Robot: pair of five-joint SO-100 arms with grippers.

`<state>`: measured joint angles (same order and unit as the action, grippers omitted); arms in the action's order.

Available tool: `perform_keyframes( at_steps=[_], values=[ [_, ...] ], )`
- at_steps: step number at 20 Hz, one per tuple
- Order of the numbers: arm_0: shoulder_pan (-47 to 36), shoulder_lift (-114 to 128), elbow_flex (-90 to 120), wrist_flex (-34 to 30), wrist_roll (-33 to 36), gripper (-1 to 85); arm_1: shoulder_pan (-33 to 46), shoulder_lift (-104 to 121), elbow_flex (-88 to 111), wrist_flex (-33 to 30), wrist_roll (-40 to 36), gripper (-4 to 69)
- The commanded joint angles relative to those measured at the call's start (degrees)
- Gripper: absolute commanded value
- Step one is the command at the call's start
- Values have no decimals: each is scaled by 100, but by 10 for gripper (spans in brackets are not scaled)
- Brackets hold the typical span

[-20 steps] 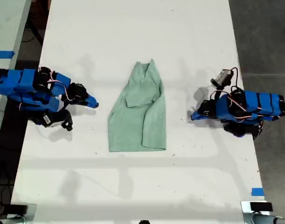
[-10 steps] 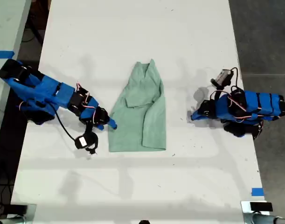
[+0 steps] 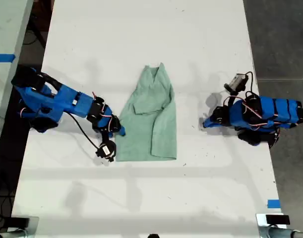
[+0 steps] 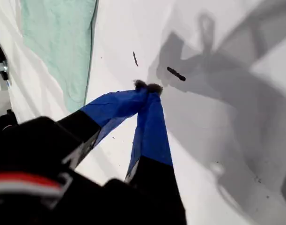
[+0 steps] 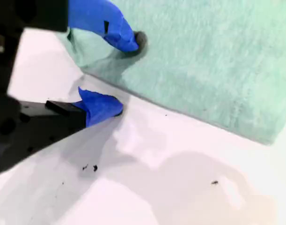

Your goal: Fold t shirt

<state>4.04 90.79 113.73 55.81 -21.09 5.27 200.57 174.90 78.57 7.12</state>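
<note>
Mint cloth, the shirt [image 3: 147, 119] lies mid-table in the exterior view. My second gripper [image 5: 118, 75], jaws parted, straddles its edge at that view's centre-left: the grasp is in hand. Next, close and lift. My first gripper [image 4: 147, 88] rests pinched together, empty

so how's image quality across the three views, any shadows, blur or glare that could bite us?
Exterior view: sharp, evenly lit, only soft faint arm shadows on the table. First wrist view: heavy dark shadows across the table beyond my first gripper; the near housing is blurred. Second wrist view: the t shirt weave reads clearly, my second gripper is slightly soft, with a washed-out glare patch on the table.
</note>
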Motion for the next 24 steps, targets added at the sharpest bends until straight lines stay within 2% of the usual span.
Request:
perform_keyframes(
  at_steps=[1,4,8,9,13,17,24],
  values=[
    [-237,-396,-589,-26,334,-2,35,44,35,-35,-114,-21],
    [-211,-316,-1055,475,229,-2,35,44,44,-35,-105,-21],
    [-123,-299,-2733,1617,492,-2,26,44,44,-35,-97,-21],
    [-97,-352,-3129,1731,668,-2,26,44,44,-44,-97,-21],
    [-281,-1090,-4421,1819,1345,-2,26,44,44,-44,-97,-21],
    [-686,-2039,-5484,1828,1582,-2,26,44,44,-44,-97,-21],
    [-791,-2153,-5607,580,1951,-2,26,44,44,-62,-97,-21]
  ],
)
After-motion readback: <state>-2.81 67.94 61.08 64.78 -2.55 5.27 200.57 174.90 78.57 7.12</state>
